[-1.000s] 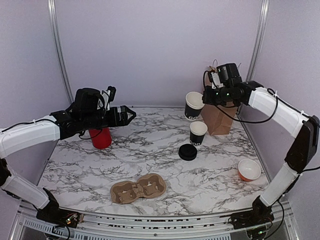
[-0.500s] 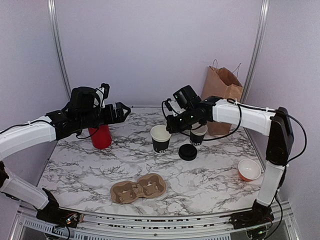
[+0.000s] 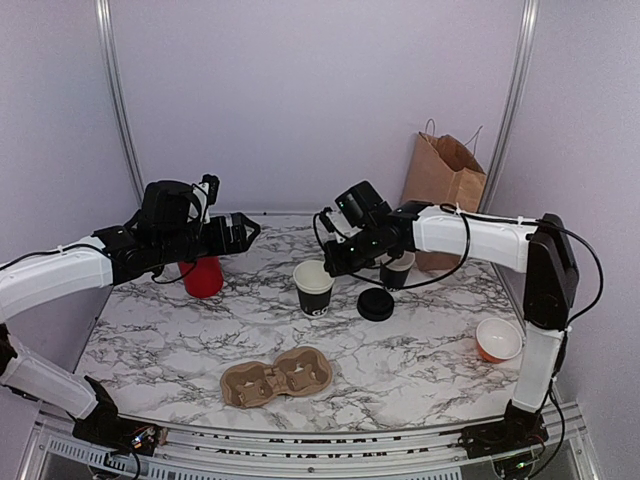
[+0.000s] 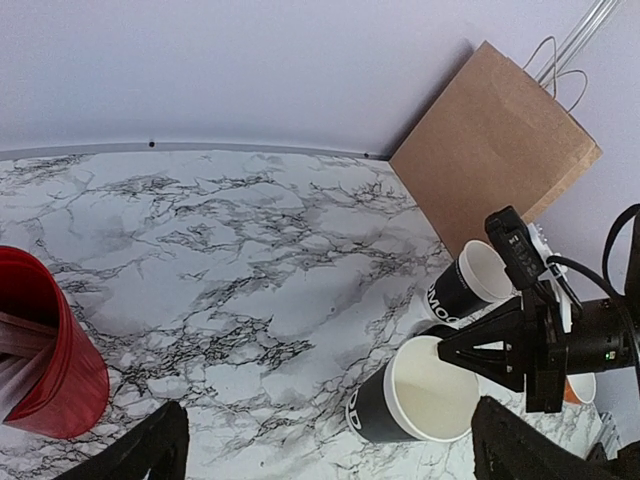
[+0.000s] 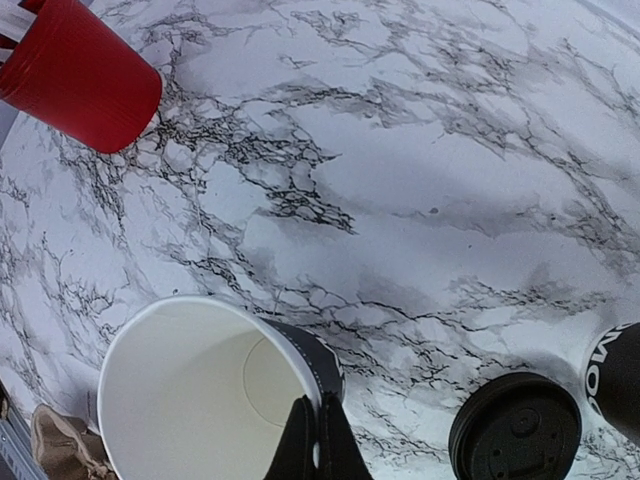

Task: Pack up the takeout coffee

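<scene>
The takeout coffee is a small black paper cup [image 3: 314,291] with white print and a white inside, upright and open-topped at mid-table. My right gripper [image 3: 329,271] is shut on its right rim, one finger inside and one outside [image 5: 320,441]. I cannot tell whether the cup [image 5: 205,392] rests on the marble. A round black lid [image 3: 376,304] lies flat just to its right [image 5: 515,431]. A second open black cup [image 3: 397,270] stands behind my right arm. My left gripper [image 3: 248,228] hovers open at the left, empty, looking toward the held cup [image 4: 412,408].
A red cup with white sticks [image 3: 203,277] stands under my left arm. A brown paper bag [image 3: 445,195] stands at the back right. A cardboard cup carrier [image 3: 276,378] lies near the front edge, and a small orange bowl [image 3: 498,340] sits at the right.
My right arm has carried the black cup from beside the paper bag, leftward and down to the table's middle. My left arm has barely shifted.
</scene>
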`<state>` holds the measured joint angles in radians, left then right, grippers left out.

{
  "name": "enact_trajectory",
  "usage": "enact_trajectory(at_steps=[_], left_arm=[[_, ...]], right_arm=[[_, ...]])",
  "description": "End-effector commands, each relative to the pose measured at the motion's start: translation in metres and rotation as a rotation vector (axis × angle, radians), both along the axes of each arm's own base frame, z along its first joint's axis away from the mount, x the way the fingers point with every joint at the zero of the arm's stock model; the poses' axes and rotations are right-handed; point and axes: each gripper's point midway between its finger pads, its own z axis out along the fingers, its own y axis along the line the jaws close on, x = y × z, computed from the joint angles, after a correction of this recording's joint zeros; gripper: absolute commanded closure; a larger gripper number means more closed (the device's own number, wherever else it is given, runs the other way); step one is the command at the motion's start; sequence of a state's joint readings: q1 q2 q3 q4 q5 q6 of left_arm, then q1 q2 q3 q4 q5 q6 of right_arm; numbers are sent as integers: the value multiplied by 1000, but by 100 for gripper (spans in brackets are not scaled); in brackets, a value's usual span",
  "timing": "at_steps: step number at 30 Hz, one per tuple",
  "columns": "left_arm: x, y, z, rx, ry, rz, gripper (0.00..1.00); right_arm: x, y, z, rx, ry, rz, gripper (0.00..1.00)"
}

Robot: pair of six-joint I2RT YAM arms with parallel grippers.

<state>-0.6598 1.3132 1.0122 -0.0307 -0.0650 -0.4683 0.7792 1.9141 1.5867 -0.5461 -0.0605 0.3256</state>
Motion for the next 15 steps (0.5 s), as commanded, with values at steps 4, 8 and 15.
enact_trajectory(at_steps=[4,8,15], left_arm=[[-1,0,-1,-22,4,-3,1],[0,-4,-3,-31,12,-15,1],[1,-8,-2,-29,12,-30,1]], right_arm=[[-11,7,-14,15,29,8,99],[-13,4,-14,6,20,-5,92],[-15,-9,6,9,-28,-27,54]])
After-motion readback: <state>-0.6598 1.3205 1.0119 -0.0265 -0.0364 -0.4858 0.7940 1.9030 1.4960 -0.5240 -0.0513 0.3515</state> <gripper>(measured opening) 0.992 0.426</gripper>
